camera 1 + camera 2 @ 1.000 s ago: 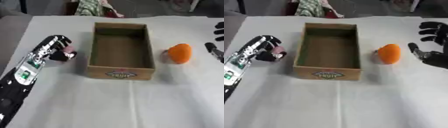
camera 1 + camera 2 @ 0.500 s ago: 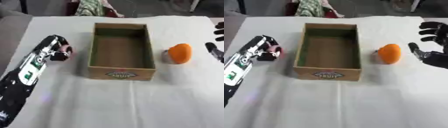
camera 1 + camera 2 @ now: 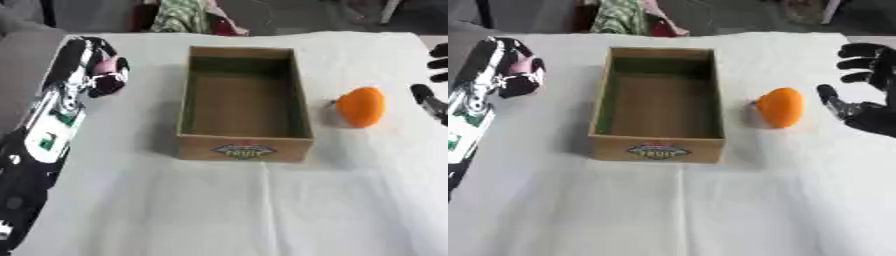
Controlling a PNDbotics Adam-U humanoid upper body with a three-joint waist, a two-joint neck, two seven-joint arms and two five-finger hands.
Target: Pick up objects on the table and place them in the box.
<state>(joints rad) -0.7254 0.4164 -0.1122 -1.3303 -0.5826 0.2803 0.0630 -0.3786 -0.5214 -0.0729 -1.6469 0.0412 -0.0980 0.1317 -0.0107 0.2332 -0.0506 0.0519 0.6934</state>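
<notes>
Indoor room, white-clothed table (image 3: 262, 210), clothes heap (image 3: 188, 15) behind
</notes>
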